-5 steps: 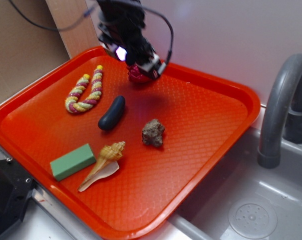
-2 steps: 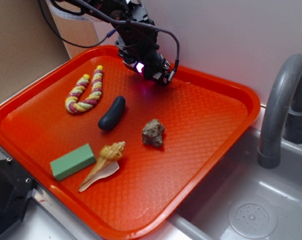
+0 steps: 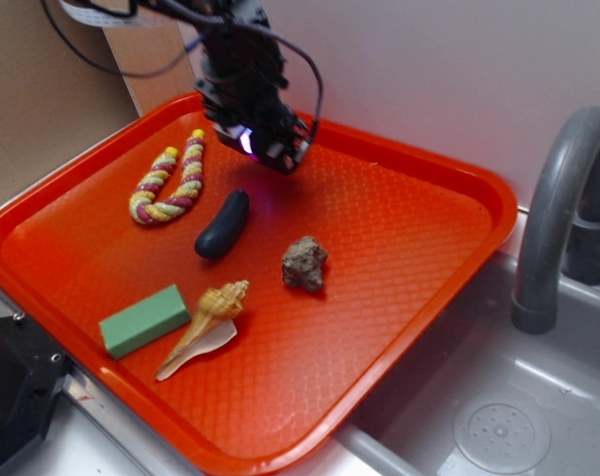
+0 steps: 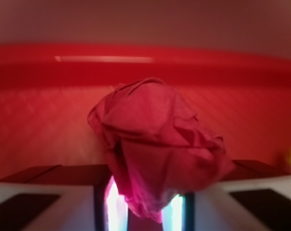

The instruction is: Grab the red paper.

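Fingers: the gripper (image 4: 147, 211) is closed on the red paper (image 4: 157, 144), which sits between the two pale fingers (image 4: 44, 204) in the wrist view.
Paper's place: at the tray's (image 3: 399, 228) far side, hidden under the gripper (image 3: 270, 149) in the exterior view.
Edges: the raised far rim runs close behind the paper; the ribbed floor to the right is bare.
Paper's look: dark crimson, crumpled into a ball, creased all over.
Neighbours: twisted red-and-yellow rope (image 3: 168, 180) to the left; smooth dark oblong (image 3: 223, 225) just in front; rough rock (image 3: 305, 263), ridged shell (image 3: 208, 315) and green block (image 3: 144, 319) further forward, well apart.
Outside: grey faucet (image 3: 562, 213) over a sink (image 3: 498, 416).
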Action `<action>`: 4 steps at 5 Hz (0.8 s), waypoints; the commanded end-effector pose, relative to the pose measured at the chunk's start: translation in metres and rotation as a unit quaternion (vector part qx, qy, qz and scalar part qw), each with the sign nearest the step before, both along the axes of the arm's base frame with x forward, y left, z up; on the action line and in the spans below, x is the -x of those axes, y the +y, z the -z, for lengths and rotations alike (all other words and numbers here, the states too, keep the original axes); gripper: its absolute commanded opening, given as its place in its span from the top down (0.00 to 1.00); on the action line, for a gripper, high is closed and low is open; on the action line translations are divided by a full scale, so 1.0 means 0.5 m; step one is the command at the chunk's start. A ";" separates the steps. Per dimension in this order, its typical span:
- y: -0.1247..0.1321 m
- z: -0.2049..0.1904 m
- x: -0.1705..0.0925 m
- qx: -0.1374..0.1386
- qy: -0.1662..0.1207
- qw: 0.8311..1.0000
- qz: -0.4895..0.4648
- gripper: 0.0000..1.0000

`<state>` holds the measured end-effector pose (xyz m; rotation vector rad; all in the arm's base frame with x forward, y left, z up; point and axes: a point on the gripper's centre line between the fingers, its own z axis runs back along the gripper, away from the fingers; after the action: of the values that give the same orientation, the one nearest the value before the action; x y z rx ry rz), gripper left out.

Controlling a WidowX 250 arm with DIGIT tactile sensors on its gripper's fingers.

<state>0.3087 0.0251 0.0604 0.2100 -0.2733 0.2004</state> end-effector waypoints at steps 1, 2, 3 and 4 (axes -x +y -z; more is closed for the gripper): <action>-0.001 -0.170 0.072 0.024 0.040 0.999 -0.019 1.00; -0.010 -0.235 0.118 0.040 0.060 0.997 -0.006 1.00; -0.021 -0.309 0.142 0.053 0.049 0.997 0.014 1.00; -0.032 -0.364 0.146 0.067 0.031 0.997 0.025 1.00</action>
<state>0.2306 0.0058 0.2199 0.0886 -0.1359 0.1738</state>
